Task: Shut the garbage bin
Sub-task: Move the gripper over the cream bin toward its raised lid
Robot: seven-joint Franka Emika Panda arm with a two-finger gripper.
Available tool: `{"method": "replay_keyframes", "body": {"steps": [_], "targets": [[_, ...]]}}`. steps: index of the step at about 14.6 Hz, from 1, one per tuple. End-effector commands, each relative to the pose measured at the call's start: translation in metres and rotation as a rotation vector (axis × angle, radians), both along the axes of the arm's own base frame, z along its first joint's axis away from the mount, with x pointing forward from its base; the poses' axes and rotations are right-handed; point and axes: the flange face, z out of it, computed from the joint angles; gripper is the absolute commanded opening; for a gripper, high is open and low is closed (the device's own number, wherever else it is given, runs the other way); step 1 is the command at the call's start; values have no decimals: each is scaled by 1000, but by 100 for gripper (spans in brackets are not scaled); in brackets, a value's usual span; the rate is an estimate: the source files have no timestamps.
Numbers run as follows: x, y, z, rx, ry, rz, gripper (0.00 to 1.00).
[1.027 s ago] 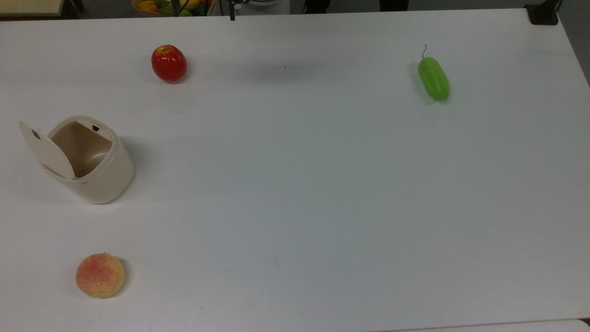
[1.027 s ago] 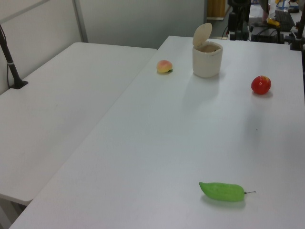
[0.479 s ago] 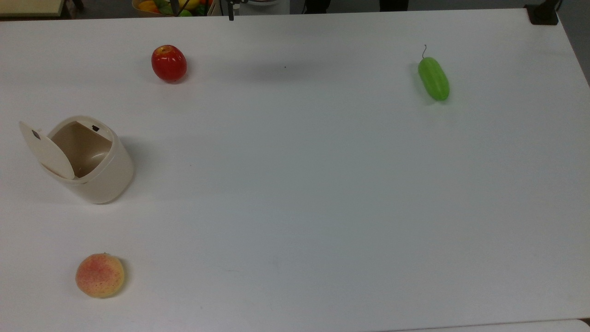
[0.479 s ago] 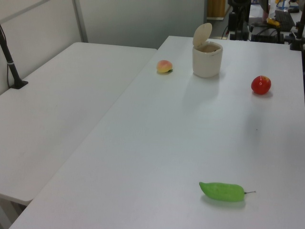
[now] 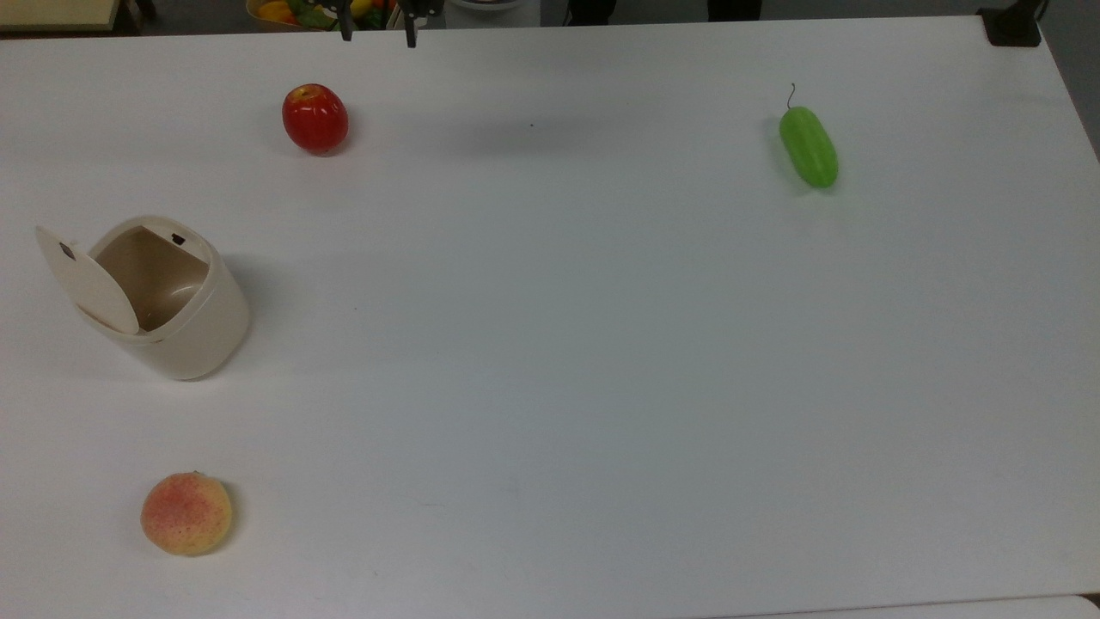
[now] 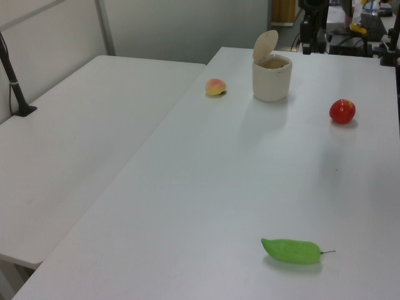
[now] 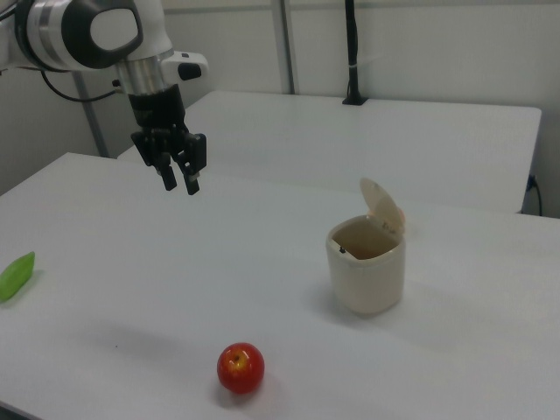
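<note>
Nothing done yet: garbage bin (image 7: 367,273) stands with lid (image 7: 383,207) raised, gripper (image 7: 179,181) hanging well apart above the table (image 7: 289,262), fingers spread, holding nothing; closing remains.

Panda arm reaching in high, gripper (image 7: 179,179) pointing down, fingers parted, holding nothing

A red apple (image 5: 315,118) sits near the table's (image 5: 601,344) far edge, a peach (image 5: 186,513) near a corner, a green cucumber (image 5: 808,146) well apart.
</note>
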Motion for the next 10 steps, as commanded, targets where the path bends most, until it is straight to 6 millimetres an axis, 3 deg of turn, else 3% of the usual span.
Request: {"method": "replay_keyframes", "body": {"steps": [1, 6, 9, 10], "targets": [[-2, -4, -2, -14, 3, 24, 0], [3, -20, 6, -12, -25, -17, 0], [26, -53, 3, -19, -61, -106, 0], [34, -74, 6, -20, -123, -161, 0]]}}
